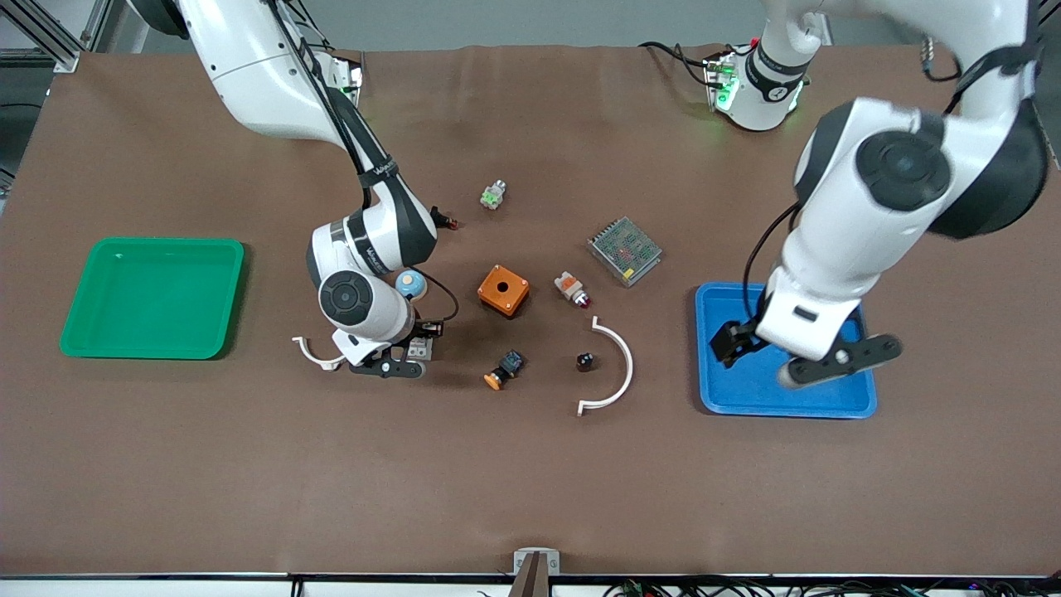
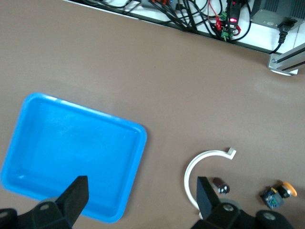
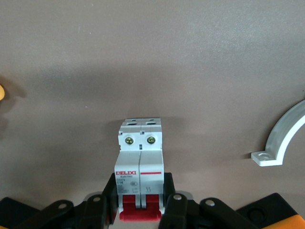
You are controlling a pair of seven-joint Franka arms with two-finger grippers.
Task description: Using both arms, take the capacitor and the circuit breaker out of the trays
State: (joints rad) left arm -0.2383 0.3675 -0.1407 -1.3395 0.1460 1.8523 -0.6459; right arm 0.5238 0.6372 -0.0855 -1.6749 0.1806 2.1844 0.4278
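Breaker (image 3: 139, 179) sits in your opening right gripper (image 3: 139, 210) just above bare desk (image 1: 530, 481). Your left gripper (image 2: 140, 191) hangs open over the blue tray (image 2: 28, 143). Capacitor (image 1: 585, 361) lies inside the white bracket's (image 1: 617, 369) curve.

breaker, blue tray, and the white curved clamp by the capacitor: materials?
Breaker: looks like moulded plastic, matte light-grey and white housing, glossy red levers, metal screw heads on top.
Blue tray: probably glossy plastic; uniform colour, rounded rim, soft highlights.
White curved clamp: smooth, off-white; plastic or painted metal, can't tell.
Right gripper is opening around the breaker; left gripper hangs open over the tray.
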